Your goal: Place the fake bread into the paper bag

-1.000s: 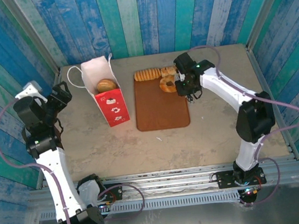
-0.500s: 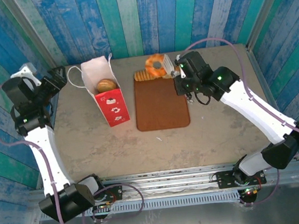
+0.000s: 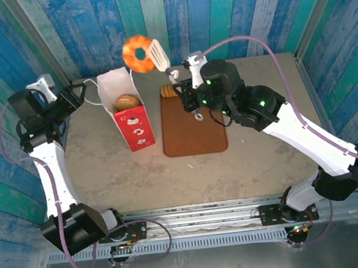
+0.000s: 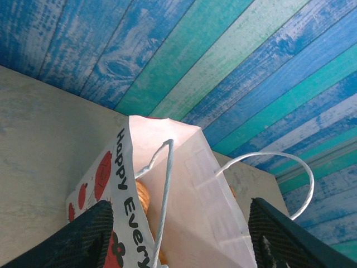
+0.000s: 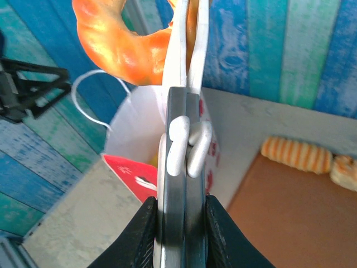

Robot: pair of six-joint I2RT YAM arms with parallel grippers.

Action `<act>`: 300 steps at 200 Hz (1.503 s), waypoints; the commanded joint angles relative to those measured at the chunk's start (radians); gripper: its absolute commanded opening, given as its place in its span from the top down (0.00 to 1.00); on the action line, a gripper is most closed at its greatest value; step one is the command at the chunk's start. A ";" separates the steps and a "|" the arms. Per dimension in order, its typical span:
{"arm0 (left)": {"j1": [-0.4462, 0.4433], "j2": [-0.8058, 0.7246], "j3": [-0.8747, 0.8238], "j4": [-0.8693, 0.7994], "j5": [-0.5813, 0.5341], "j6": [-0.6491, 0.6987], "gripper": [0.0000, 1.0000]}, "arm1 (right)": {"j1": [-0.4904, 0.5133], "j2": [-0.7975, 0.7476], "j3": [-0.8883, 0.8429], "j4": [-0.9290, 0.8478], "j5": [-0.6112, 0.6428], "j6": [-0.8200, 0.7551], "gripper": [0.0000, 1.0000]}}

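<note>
The right jaws are clamped on tongs gripping the ring doughnut (image 3: 137, 53), held high over the desk's (image 3: 106, 174) far edge, just right of the paper bag (image 3: 134, 123). The left jaws are spread wide beside the bag. Its side reads "Happy Every", rest cut off. A bun (image 3: 127, 102) sits inside.

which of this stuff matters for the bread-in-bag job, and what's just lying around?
Job:
- ring doughnut, clamped in the right gripper's tongs
- paper bag
- bun inside it
- braided loaf

Lying about:
- brown tray under the loaf
- speck on the table
</note>
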 commanded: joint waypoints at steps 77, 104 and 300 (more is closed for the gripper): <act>0.003 0.087 -0.060 0.120 0.098 -0.028 0.78 | 0.102 0.286 0.224 0.171 -0.071 0.081 0.95; 0.003 0.054 -0.084 0.110 0.027 -0.015 0.93 | 0.103 0.351 0.267 0.145 -0.053 0.098 0.95; 0.003 -0.088 -0.149 0.065 -0.165 0.014 0.98 | 0.074 0.520 0.371 -0.141 0.085 0.059 0.87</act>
